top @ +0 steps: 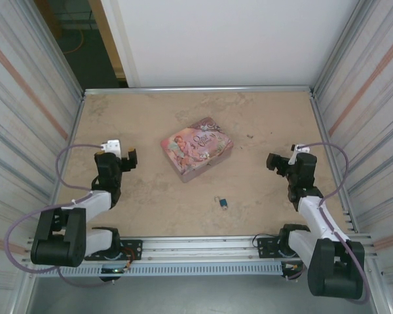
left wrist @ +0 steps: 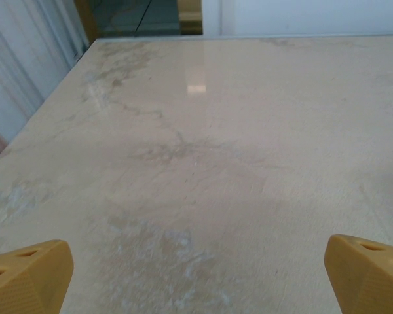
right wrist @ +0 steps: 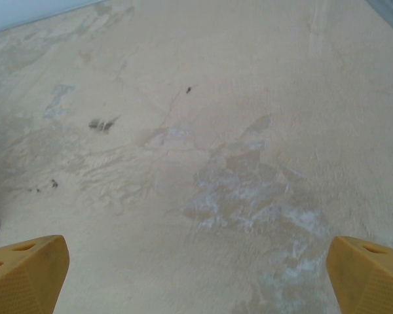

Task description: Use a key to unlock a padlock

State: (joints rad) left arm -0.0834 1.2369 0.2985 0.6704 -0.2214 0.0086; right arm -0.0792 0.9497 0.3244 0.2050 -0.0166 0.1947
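We log the tin (top: pixel 196 149) at the middle of the desk (top: pixel 262 114), the padlock (top: pixel 222 203) nearer us, slightly right, apart from it, left arm (top: pixel 98 199) flanking left, right arm (top: pixel 314 216) right.

Blue padlock (top: pixel 223 203), pink illustrated tin (top: pixel 197 149)

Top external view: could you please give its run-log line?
left gripper open; right gripper open; tiny blue silvery-shackled padlock lying free; pink rectangular tin beyond it

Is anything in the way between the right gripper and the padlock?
Nothing visible: bare table lies between the open right gripper and the padlock; the pink tin sits farther back, off that line.
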